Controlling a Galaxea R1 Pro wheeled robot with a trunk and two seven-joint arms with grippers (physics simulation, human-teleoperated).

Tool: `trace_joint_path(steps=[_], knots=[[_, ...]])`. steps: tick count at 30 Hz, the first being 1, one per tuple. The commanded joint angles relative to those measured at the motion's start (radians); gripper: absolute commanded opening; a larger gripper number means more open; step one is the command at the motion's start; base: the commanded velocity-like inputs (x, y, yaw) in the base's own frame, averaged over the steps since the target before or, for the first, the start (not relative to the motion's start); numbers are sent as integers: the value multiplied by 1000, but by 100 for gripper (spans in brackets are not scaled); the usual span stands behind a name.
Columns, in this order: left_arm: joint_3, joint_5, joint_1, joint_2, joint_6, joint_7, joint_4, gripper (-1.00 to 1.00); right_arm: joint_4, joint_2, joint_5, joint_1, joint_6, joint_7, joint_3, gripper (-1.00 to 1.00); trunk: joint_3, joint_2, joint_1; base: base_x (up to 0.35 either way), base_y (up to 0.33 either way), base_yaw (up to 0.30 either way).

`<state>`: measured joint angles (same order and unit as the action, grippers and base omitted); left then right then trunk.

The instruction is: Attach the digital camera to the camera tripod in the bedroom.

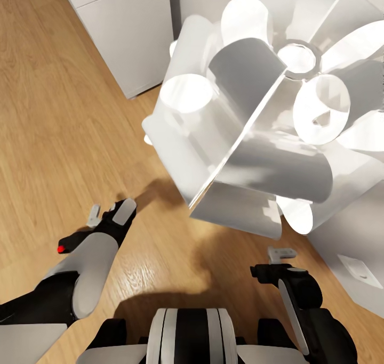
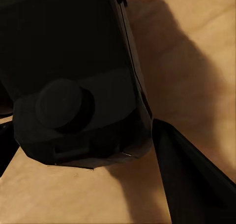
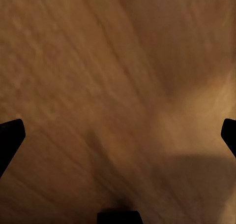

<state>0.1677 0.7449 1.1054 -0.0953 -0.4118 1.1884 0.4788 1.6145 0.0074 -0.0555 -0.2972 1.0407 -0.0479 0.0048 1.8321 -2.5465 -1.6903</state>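
Robot in transit over the wooden floor point(image 1: 64, 113), a white petal floor lamp point(image 1: 266, 113) looming at one o'clock. The left gripper point(image 1: 109, 215) is clamped on the digital camera point(image 2: 73, 76), whose red button point(image 1: 61, 249) shows beside the forearm at nine o'clock. The right gripper point(image 1: 281, 254), at five o'clock, carries nothing, its fingers point(image 3: 10, 138) spread wide. The camera looks rigid, compact and probably light; its smooth casing may slip, so a hold across the body's flat sides seems best.

Light wooden floor point(image 1: 64, 113), white petal lamp point(image 1: 266, 108), white cabinet point(image 1: 128, 28) behind.
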Motion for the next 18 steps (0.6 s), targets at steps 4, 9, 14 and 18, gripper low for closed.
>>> trace_joint_path(steps=[4, 9, 14, 18], knots=[[2, -6, -1, -1, -1, 2, 1, -100, 1, 0, -5, 0, 5, 0, 0, 100, 0, 0, 0, -119, 0, 0], [0, -11, -3, -1, -1, 3, 1, -100, 1, 0, -5, 0, 4, 0, 0, 100, 0, 0, 0, -227, 0, 0], [-1, -14, -4, -1, -1, 3, 1, -100, 1, 0, -5, 0, 4, 0, 1, 100, 0, 0, 0, -295, 0, 0], [-2, -16, -4, -2, 0, 6, 2, -100, 1, 0, -5, 0, 4, 0, 1, 100, 0, 0, 0, -233, 0, 0]])
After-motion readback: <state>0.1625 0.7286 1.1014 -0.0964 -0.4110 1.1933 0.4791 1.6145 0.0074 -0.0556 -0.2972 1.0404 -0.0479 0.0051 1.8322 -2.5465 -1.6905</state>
